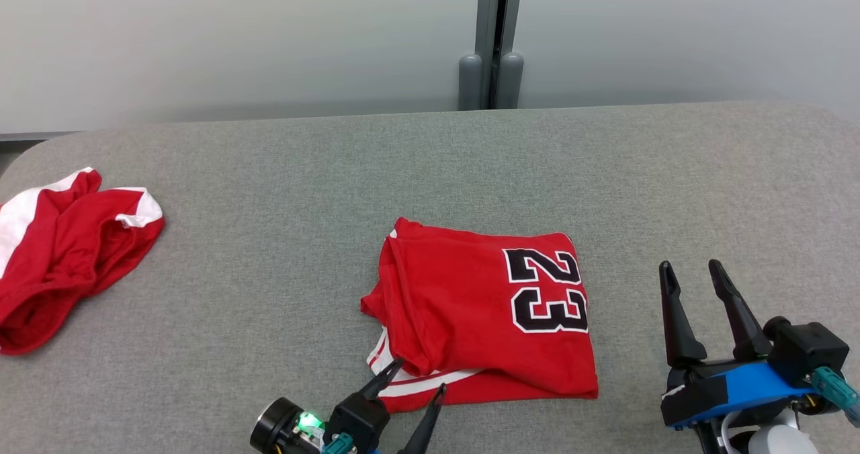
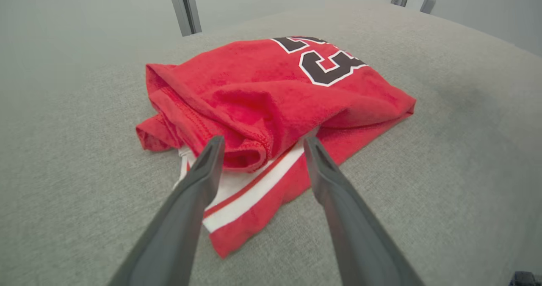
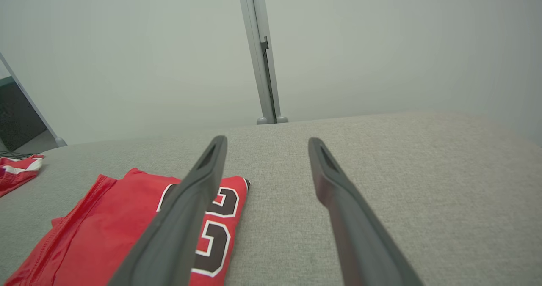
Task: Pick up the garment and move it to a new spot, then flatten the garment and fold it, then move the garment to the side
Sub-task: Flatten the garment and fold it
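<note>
The soft grey surface point(image 1: 269, 192) stands by a pale wall point(image 1: 235, 37) with a grey post point(image 1: 494, 37). The folded red garment point(image 1: 470, 306) lies in its middle, and another red cloth point(image 1: 67, 252) lies far left. The left end effector point(image 1: 419, 374), at the garment's near edge, and the right end effector point(image 1: 690, 263), off to the side, are spread wide, holding nothing.

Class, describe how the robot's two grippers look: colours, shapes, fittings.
The left gripper and right gripper each have two long, tapering dark fingers. The right's blue base has a teal plug; the left's black base carries a green light.
</note>
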You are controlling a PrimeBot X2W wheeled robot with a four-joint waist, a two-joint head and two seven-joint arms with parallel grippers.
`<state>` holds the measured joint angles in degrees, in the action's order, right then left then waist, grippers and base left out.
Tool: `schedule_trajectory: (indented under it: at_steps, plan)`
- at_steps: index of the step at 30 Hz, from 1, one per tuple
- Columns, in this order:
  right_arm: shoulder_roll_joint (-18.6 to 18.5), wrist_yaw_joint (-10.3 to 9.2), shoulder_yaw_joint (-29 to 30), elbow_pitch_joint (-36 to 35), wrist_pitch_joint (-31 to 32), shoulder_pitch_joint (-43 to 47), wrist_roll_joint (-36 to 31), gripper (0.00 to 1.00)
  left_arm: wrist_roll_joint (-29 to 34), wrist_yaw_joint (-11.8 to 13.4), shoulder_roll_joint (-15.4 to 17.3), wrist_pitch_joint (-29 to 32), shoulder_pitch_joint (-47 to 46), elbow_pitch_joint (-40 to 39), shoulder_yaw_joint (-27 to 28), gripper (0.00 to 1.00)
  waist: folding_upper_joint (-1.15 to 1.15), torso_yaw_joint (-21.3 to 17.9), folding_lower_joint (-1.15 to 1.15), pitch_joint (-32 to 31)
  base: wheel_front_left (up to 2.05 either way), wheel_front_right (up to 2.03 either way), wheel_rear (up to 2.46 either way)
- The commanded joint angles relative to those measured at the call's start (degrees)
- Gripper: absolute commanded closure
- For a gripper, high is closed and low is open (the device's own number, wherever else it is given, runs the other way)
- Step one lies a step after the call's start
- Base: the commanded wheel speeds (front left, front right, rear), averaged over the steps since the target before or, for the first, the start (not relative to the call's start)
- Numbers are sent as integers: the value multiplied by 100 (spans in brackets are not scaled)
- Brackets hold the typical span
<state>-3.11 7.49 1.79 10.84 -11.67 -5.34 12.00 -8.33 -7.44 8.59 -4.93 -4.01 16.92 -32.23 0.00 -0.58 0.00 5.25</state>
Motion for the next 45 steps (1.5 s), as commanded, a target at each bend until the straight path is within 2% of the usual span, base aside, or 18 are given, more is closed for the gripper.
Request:
schedule_trajectory:
  at_steps: [1,12,20,21,22,24,25,32,45]
  plan:
    - [9,1,-8,18,-24,-19,-4,0,-41,-3,29,13,-110,32,-45,0,0,-5,0,6,0,0,0]
    - [5,1,-68,101,-59,-171,42,0,-360,-4,82,-55,-374,588,-307,0,0,-116,0,113,0,0,0]
    - [5,1,-116,154,-66,-236,25,0,-569,-5,-78,-298,-727,1146,-280,0,0,-155,0,181,0,0,0]
    - [7,1,-127,164,-69,-246,32,0,-617,-5,-105,-325,-765,1225,-281,7,0,-159,0,189,0,0,0]
    - [8,1,-140,172,-73,-257,42,0,-631,-5,-115,-360,-814,1294,-291,50,0,-166,0,199,0,0,0]
    - [9,1,-157,190,-87,-278,59,0,-703,-5,-145,-439,-883,1427,-274,70,0,-178,0,214,0,0,0]
    - [10,1,-161,196,-93,-281,66,0,-720,-5,-161,-474,-911,1487,-280,100,0,-181,0,221,0,0,0]
    - [-17,1,-69,255,-144,-219,71,0,-807,28,-116,-694,-963,1609,-271,100,0,-140,0,240,0,0,0]
    - [-64,1,75,400,-186,-178,111,0,-952,120,193,-286,-416,615,-387,100,0,-17,0,198,0,0,0]
